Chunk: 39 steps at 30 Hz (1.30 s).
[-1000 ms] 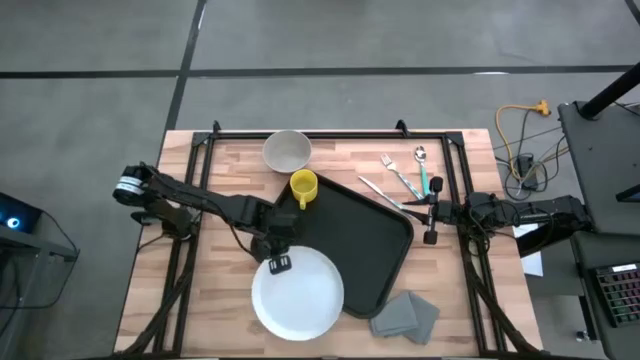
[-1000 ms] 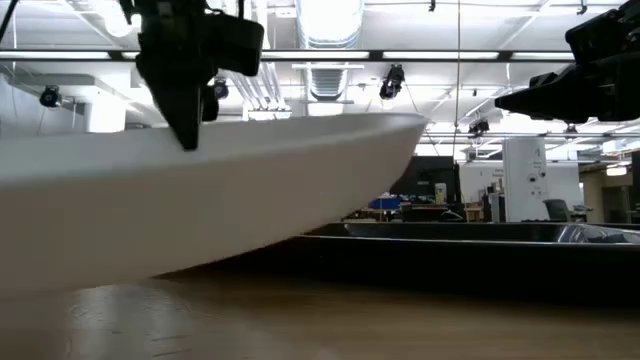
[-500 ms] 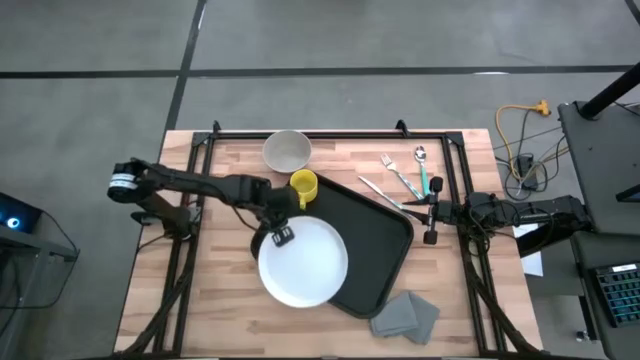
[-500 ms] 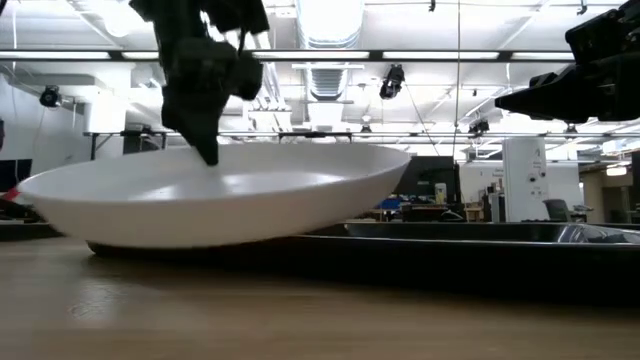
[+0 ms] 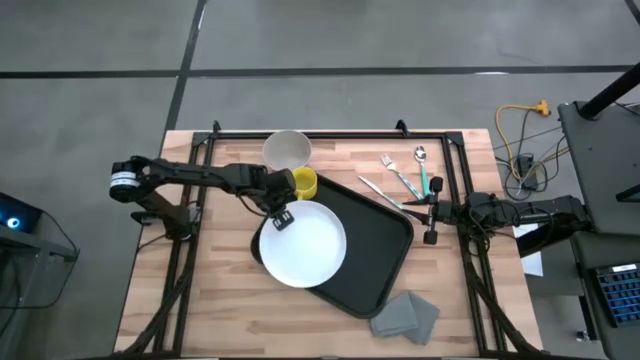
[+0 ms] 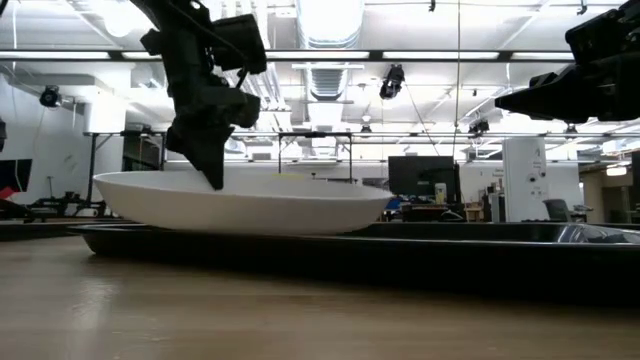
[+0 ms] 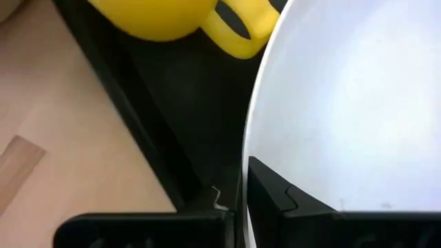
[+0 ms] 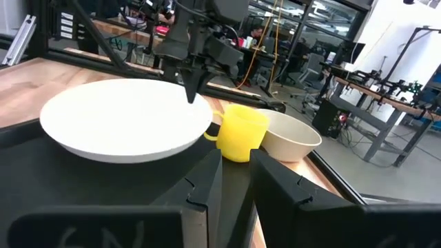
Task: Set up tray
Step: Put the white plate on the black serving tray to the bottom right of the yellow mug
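On the table's middle, the black tray (image 5: 375,250) lies at an angle, a white plate (image 5: 302,243) on its left part
From above, the left gripper (image 5: 277,213) pinches the plate's far-left rim beside a yellow mug (image 5: 304,184); the right gripper (image 5: 431,212) waits at the tray's right edge. At table height the plate (image 6: 240,202) rests on the tray (image 6: 400,251). The right wrist camera shows its own fingers (image 8: 200,189) nearly together, holding nothing

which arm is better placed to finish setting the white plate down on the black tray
The left. Its gripper is shut on the rim of the round white plate, holding it over the large matte black tray. The right gripper waits at the tray's far edge by the cutlery, away from the plate.
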### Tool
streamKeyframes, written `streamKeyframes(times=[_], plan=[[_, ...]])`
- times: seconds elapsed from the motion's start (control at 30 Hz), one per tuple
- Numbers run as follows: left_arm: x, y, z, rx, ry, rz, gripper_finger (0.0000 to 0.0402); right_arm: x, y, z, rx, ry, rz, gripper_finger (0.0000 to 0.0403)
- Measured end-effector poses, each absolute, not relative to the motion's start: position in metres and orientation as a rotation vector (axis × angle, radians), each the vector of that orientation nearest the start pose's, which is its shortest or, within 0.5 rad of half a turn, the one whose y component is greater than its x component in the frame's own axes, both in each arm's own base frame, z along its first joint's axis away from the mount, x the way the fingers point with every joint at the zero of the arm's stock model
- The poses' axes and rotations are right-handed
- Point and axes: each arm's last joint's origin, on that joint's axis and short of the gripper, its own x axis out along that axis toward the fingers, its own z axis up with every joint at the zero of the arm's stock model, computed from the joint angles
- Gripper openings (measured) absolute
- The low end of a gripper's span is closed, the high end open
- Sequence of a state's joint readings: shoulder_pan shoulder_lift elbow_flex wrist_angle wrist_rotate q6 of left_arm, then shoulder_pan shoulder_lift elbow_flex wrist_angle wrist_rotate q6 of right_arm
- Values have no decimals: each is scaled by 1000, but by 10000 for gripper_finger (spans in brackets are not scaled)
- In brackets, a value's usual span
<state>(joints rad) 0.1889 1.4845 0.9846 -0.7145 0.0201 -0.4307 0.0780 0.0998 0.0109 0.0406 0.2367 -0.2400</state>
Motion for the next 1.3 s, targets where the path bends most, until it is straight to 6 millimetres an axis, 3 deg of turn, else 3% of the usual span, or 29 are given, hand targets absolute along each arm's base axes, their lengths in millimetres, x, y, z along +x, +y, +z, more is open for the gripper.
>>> streamKeyframes(times=[1.3], plan=[[263, 65, 201, -472, 1159, 481, 0, 103, 1, 163, -248, 67, -152, 68]])
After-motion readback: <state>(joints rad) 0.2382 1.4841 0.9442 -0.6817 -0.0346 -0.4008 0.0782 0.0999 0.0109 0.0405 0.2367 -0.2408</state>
